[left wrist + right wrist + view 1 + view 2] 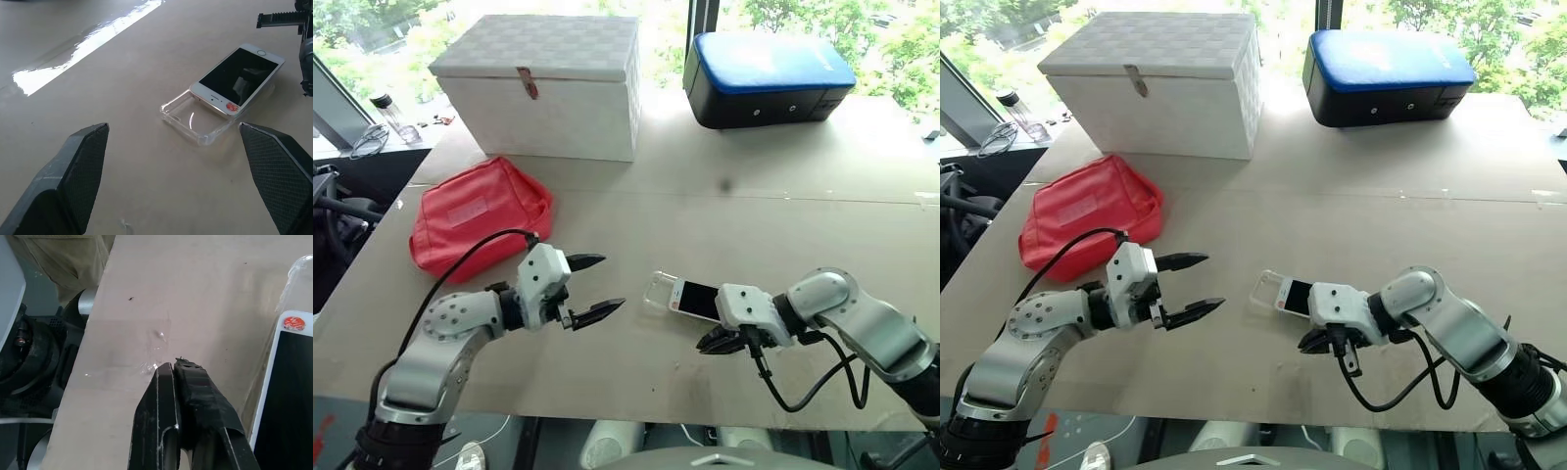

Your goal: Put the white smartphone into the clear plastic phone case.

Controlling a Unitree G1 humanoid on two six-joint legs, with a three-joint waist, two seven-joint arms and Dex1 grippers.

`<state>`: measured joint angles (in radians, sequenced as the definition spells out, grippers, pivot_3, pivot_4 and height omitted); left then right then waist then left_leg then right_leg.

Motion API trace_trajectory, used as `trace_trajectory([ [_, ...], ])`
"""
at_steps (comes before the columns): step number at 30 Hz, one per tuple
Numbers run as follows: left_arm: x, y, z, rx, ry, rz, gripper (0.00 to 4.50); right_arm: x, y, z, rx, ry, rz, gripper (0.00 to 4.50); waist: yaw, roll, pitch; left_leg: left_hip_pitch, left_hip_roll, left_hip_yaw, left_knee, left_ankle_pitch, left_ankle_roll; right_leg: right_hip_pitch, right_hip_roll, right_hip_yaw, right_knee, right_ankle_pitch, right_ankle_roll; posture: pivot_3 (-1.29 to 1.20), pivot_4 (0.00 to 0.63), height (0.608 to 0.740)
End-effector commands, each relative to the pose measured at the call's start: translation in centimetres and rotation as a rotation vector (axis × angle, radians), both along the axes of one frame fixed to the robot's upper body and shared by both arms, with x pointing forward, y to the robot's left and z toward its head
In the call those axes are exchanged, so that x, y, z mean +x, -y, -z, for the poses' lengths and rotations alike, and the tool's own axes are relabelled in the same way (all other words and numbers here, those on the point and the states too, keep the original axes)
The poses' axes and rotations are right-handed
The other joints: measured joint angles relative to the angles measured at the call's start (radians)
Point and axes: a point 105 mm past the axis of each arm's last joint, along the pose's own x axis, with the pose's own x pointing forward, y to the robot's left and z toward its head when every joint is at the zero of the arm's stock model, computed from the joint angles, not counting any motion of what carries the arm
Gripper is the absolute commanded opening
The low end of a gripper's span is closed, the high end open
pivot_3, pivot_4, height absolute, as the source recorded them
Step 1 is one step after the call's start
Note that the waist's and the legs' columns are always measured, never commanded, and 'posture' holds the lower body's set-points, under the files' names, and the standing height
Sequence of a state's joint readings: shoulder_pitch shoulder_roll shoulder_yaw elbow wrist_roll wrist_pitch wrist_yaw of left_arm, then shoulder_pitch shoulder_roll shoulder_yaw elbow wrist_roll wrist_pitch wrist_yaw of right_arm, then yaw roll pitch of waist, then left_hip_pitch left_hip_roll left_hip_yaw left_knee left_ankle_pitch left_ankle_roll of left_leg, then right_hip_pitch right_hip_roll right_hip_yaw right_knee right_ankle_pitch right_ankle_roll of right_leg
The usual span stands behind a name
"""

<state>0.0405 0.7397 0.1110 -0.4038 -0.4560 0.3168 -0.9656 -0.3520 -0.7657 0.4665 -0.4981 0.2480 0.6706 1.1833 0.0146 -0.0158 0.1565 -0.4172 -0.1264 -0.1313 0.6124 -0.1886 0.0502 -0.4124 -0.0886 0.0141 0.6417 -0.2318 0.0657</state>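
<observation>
On the tan surface [636, 206], the phone [238, 78] lies screen up, partly slid into the clear case [195, 120], whose open end juts out toward the left gripper [592, 287]. That gripper hovers level with its fingers [80, 166] spread wide, empty. The right gripper [717, 342], fingers pressed together and holding nothing, sits just beside the phone's near edge. A red pouch [480, 215] and a white box [543, 83] lie farther back.

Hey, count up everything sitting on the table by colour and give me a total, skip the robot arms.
White: 2, the white woven lidded box and the white smartphone with a dark screen
Red: 1, the red fabric pouch
Blue and black: 1, the blue-topped black case
Clear: 1, the clear plastic phone case
Total: 5
</observation>
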Motion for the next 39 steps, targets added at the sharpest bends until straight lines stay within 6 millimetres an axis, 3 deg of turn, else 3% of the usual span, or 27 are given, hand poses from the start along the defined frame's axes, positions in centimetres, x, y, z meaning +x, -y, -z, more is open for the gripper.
trace_trajectory([
  [1, -0.3, 0.0, -1.3, 0.006, 0.043, 0.023, 4.36, 1.1, -0.5, 0.1, 0.007, 0.066, 0.067, 0.07, -0.001, 0.0, 0.0, 0.0, 0.0, 0.0, 0.0, 0.0, 0.0, 0.0, 0.0, 0.0, 0.0, 0.0, 0.0, 0.0, 0.15, 0.74],
  [16, 0.2, 0.3, -1.3, -0.009, 0.06, 0.025, 4.36, 5.9, 2.7, -0.5, -0.154, 0.245, 0.177, 0.07, -0.001, 0.0, 0.0, 0.0, 0.0, 0.001, 0.0, 0.0, 0.0, 0.0, 0.0, 0.0, 0.0, 0.0, 0.0, 0.0, 0.15, 0.74],
  [22, 0.4, 0.3, -1.3, -0.013, 0.074, 0.017, 4.36, 5.2, 2.2, -4.2, 0.004, 0.144, 0.121, 0.07, 0.0, 0.0, 0.0, 0.0, 0.0, 0.0, 0.0, 0.0, 0.0, 0.0, 0.0, 0.001, 0.0, 0.001, 0.002, 0.0, 0.15, 0.74],
  [26, 0.4, 0.5, -1.3, -0.02, 0.081, 0.018, 4.36, 8.5, 2.9, -5.8, -0.018, 0.232, 0.162, 0.07, -0.006, 0.0, 0.0, 0.001, 0.0, 0.001, 0.0, 0.0, 0.0, 0.0, 0.001, 0.001, 0.0, 0.001, 0.001, 0.0, 0.15, 0.74],
  [32, 0.3, 0.7, -1.3, -0.029, 0.091, 0.01, 4.36, 13.8, 4.5, -4.5, -0.196, 0.379, 0.141, 0.07, -0.003, 0.0, 0.001, 0.001, 0.0, 0.001, 0.0, 0.0, -0.001, 0.0, 0.001, 0.0, 0.0, 0.001, 0.002, 0.0, 0.15, 0.74],
  [36, 0.2, 0.7, -1.4, -0.032, 0.097, 0.001, 4.36, 15.8, 4.2, -4.2, -0.235, 0.4, 0.102, 0.07, -0.009, 0.0, 0.001, 0.001, 0.0, 0.003, 0.0, 0.003, -0.004, -0.001, 0.001, 0.001, 0.0, 0.002, 0.002, 0.0, 0.15, 0.74],
  [39, 0.0, 0.6, -1.4, -0.032, 0.101, -0.011, 4.36, 16.0, 4.5, -3.6, -0.288, 0.383, 0.034, 0.07, -0.016, 0.0, 0.001, 0.001, 0.0, 0.003, 0.0, 0.003, -0.005, -0.001, 0.001, 0.001, 0.0, 0.002, 0.002, 0.0, 0.15, 0.74],
])
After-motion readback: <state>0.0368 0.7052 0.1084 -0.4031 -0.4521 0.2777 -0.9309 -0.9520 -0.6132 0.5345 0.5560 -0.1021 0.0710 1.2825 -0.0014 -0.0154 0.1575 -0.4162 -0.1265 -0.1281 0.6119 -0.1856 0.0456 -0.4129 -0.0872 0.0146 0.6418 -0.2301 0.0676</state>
